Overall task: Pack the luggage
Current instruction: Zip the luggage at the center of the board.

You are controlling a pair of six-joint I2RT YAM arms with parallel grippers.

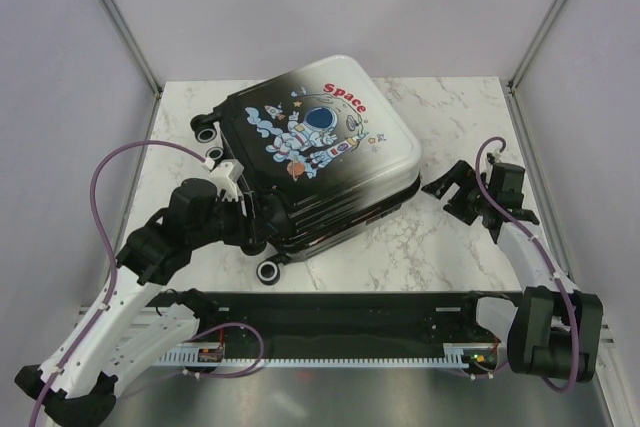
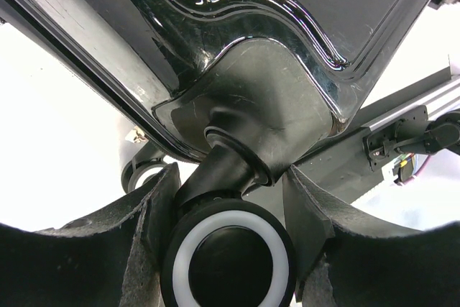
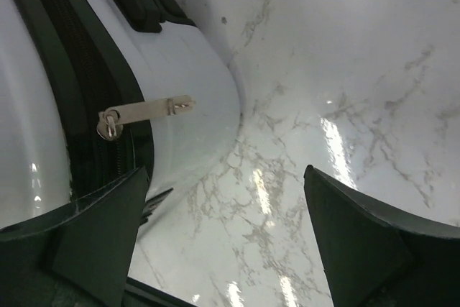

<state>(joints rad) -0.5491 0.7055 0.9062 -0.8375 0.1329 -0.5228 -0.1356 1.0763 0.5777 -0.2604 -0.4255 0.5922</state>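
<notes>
We see the left arm and right arm built alike, each with long white links between bulky black joints, a thin purple cable looping off the wrist (the left one's in a wide arc), and dark wedge-shaped fingers with felt-like, frayed-edged faces.

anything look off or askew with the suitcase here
Nothing looks damaged or spilled. The luggage lies flat but skewed, diagonal to the table edges. The left gripper sits astride one wheel. A zipper pull sticks out loose near the open right gripper.
</notes>
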